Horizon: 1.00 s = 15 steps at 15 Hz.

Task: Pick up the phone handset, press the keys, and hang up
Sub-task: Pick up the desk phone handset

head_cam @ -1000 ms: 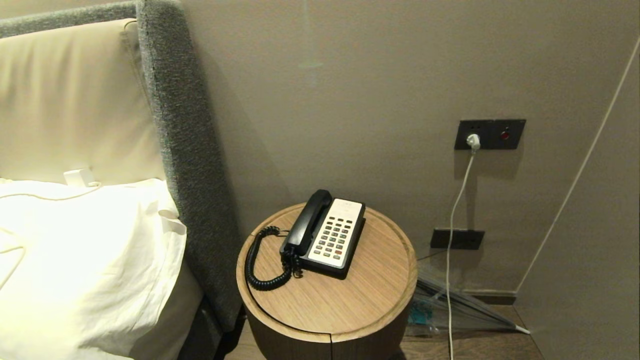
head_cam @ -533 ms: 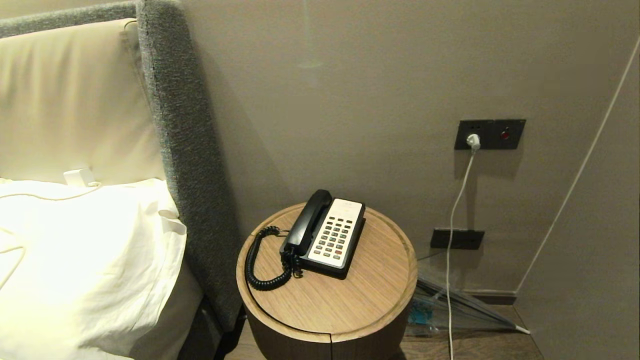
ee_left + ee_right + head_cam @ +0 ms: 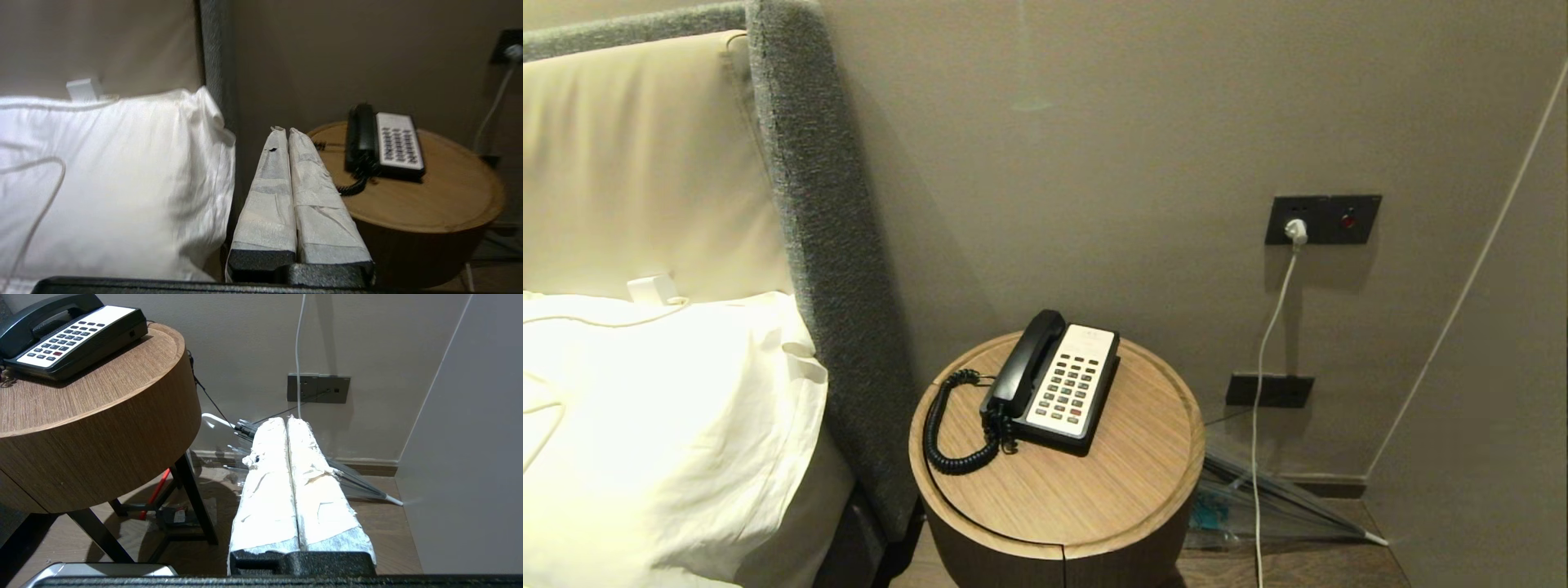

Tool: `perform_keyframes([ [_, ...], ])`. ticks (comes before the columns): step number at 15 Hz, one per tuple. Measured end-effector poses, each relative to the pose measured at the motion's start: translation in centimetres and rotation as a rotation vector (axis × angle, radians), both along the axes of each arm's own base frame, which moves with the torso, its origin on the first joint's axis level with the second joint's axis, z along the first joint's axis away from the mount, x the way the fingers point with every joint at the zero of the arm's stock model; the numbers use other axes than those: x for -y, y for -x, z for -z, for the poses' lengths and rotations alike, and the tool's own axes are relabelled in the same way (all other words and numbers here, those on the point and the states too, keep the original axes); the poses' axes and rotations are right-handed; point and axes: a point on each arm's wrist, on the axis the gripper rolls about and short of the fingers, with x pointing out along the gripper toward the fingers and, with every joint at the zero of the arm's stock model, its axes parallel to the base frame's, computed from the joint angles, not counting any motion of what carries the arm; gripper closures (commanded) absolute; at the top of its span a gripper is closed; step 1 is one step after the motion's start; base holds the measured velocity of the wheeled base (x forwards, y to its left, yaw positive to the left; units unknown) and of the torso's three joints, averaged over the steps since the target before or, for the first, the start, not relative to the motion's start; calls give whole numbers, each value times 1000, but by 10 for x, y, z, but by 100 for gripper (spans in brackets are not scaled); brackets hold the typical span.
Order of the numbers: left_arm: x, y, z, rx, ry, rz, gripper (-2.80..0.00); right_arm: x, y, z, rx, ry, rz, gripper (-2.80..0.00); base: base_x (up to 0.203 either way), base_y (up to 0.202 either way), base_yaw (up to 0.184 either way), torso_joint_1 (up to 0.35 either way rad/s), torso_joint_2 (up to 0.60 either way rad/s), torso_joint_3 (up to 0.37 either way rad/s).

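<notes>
Nothing is done yet: the phone handset (image 3: 1023, 359) lies on its cradle beside the keys (image 3: 1068, 387), on the round table (image 3: 1094, 490). The left gripper (image 3: 284, 131) is pressed shut and empty, near the pillow (image 3: 114, 171), well away from the phone. The right gripper (image 3: 286, 420) is shut too, low beside the table, with an umbrella (image 3: 359, 486) on the floor.

Neither arm shows in the head view. Key (image 3: 1066, 389) markings too small to read. Left wrist view blurred: phone handset (image 3: 359, 136) soft-edged, keys smeared. Right wrist view cuts the handset off at the edge. Tabletop (image 3: 1094, 490) front rim cropped.
</notes>
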Motion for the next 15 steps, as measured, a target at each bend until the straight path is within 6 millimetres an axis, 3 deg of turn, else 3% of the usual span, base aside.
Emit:
perform_keyframes([
  [2,1,-13,-69,-34,-3,63,0,0,0,0,0,0,0,0,0,0,0,0,0,0],
  [3,3,-30,-100,-71,-6,105,0,0,0,0,0,0,0,0,0,0,0,0,0,0],
  [5,6,-85,-151,-167,-10,192,0,0,0,0,0,0,0,0,0,0,0,0,0,0],
  [7,12,-150,-180,-270,-12,248,0,0,0,0,0,-1,0,0,0,0,0,0,0,0],
  [8,18,-184,-185,-330,-13,274,0,0,0,0,0,0,0,0,0,0,0,0,0,0],
  [10,40,-243,-175,-484,-30,336,0,0,0,0,-1,0,0,0,0,0,0,0,0,0],
  [13,86,-298,-138,-675,-85,427,0,0,0,0,0,0,0,0,0,0,0,0,0,0],
  [15,111,-323,-114,-756,-123,440,0,0,0,0,0,0,0,0,0,0,0,0,0,0],
])
